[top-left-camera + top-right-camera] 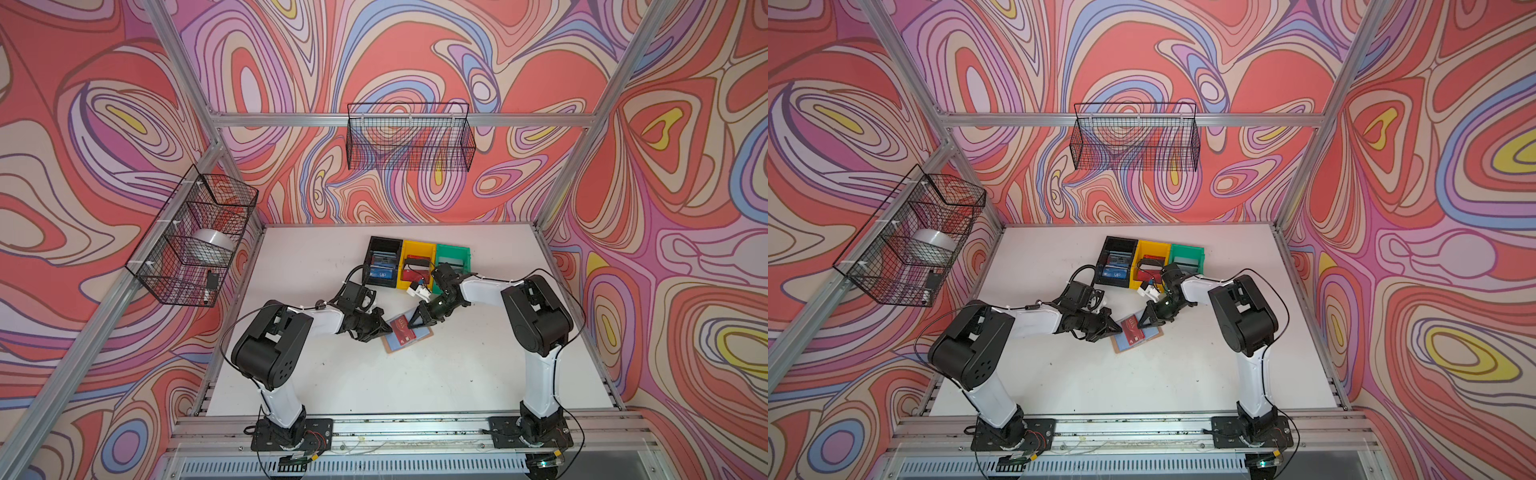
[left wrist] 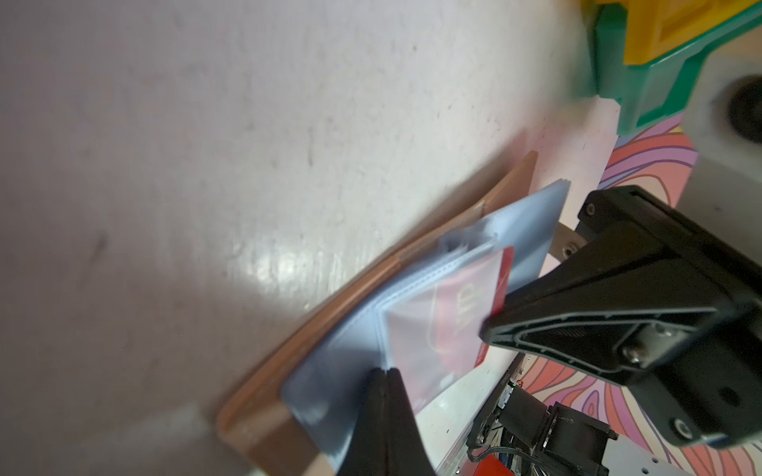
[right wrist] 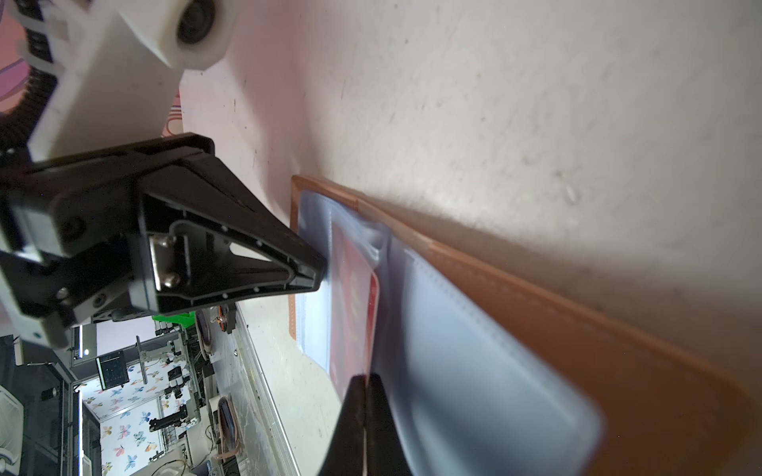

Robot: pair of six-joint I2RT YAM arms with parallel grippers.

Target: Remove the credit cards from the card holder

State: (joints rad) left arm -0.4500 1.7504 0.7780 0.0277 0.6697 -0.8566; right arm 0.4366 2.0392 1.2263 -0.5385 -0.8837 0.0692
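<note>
The card holder point(image 1: 392, 343) point(image 1: 1121, 344) lies open in the middle of the table, tan cover point(image 2: 371, 280) point(image 3: 577, 329) down and pale blue sleeves up. A red credit card point(image 1: 402, 328) point(image 1: 1133, 329) with "VIP" lettering sticks partly out of a sleeve point(image 2: 466, 305) point(image 3: 354, 296). My left gripper point(image 1: 390, 328) point(image 1: 1120, 328) point(image 2: 385, 373) is shut on the sleeve's edge at the holder's left side. My right gripper point(image 1: 412, 321) point(image 1: 1140, 322) point(image 3: 366, 377) comes in from the right and is shut on the card's free edge.
Behind the holder stand three bins in a row: a black bin point(image 1: 384, 240) with blue cards, a yellow bin point(image 1: 417, 244) with red cards, and a green bin point(image 1: 453, 248). Wire baskets hang on the back wall point(image 1: 409, 137) and the left wall point(image 1: 195, 237).
</note>
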